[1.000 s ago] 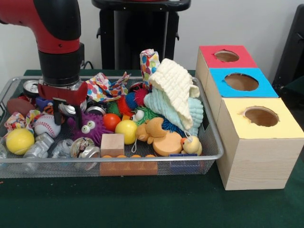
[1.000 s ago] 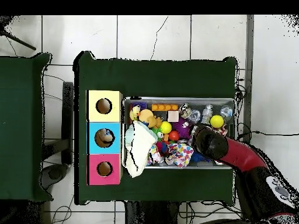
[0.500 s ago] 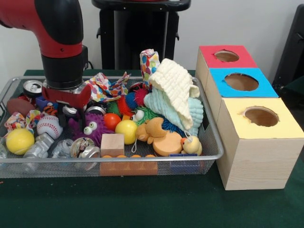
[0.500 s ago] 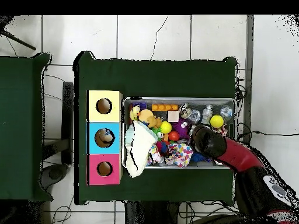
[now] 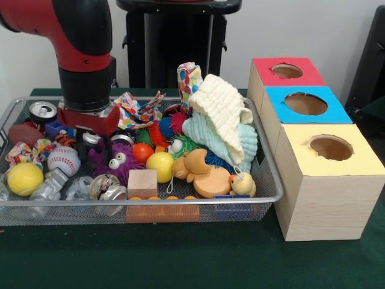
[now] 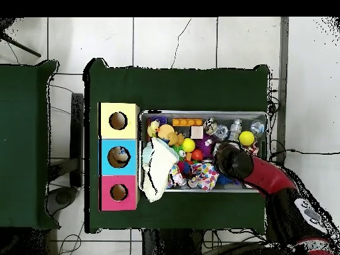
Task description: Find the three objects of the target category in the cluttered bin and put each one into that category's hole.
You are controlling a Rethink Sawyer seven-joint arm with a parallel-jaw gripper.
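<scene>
Gripper (image 5: 91, 139) low in bin (image 5: 264, 198), among clutter; grip state cannot be told. Baseball (image 5: 62, 160) just left of it, purple monster (image 5: 114, 161) just right, touching or nearly. Cloths (image 5: 222, 123) further right. Boxes (image 5: 313, 144) well right, outside bin.

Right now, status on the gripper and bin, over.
Gripper low over the bin's left half, fingers hidden, nothing seen held. Purple fuzzy toy and baseball directly beside it. Boxes clear of the arm.
</scene>
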